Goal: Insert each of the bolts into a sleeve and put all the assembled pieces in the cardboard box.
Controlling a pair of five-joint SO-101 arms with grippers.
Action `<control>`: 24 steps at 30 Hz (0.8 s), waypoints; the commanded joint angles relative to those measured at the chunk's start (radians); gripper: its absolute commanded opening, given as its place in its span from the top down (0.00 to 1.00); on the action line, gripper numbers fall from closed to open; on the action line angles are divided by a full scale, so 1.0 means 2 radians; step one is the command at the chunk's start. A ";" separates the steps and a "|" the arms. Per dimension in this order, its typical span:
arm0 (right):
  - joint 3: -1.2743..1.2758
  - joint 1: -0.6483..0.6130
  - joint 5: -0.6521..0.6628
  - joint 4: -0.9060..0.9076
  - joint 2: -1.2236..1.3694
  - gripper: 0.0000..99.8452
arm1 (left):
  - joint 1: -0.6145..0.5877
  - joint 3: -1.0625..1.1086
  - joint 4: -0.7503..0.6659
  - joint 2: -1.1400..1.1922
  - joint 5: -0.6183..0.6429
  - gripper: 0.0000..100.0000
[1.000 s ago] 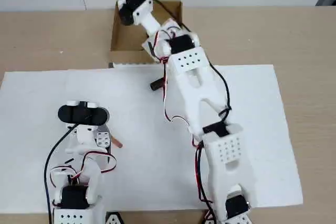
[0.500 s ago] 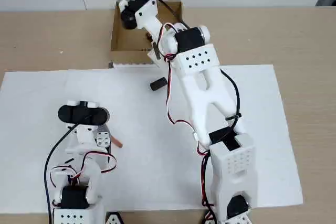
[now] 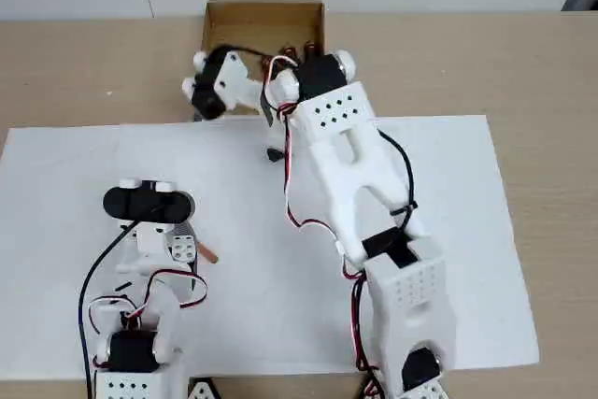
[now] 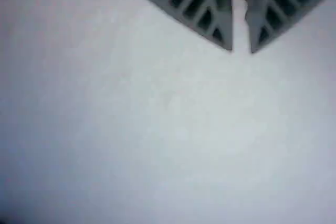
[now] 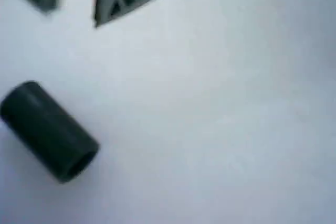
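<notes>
Right gripper (image 5: 72,14) has its jaws apart with a clear gap, low over the white paper (image 3: 448,193). The black sleeve (image 5: 50,129) lies on its side just beside the tips, not touching, near the paper's far edge and just short of the cardboard box (image 3: 264,8). Left gripper (image 4: 240,50) is pinched to a narrow slit with something brownish in it, and from above the bolt (image 3: 207,253) sticks out beside it over the near-left paper. Bare paper lies between the arms and to the right of the right arm (image 3: 346,147), while the box sits on the table (image 3: 542,72) past the paper's far edge, its near rim crossed by the right wrist.
</notes>
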 commanded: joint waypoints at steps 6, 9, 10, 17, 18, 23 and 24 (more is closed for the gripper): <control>-0.024 -0.004 0.061 -0.005 0.042 0.83 | -0.003 -0.001 -0.013 -0.004 0.002 0.99; -0.024 -0.004 0.081 -0.021 0.056 0.83 | -0.003 -0.001 -0.013 -0.004 0.002 0.99; -0.024 -0.004 0.088 -0.026 0.061 0.83 | -0.003 -0.001 -0.013 -0.004 0.002 0.99; -0.024 -0.004 0.118 -0.065 0.092 0.83 | -0.003 -0.001 -0.013 -0.004 0.002 0.99; -0.024 -0.004 0.119 -0.072 0.095 0.83 | -0.003 -0.001 -0.013 -0.004 0.002 0.99; -0.024 -0.004 0.138 -0.094 0.112 0.83 | -0.003 -0.001 -0.013 -0.004 0.002 0.99; -0.024 -0.004 0.140 -0.099 0.115 0.83 | -0.003 -0.001 -0.013 -0.004 0.002 0.99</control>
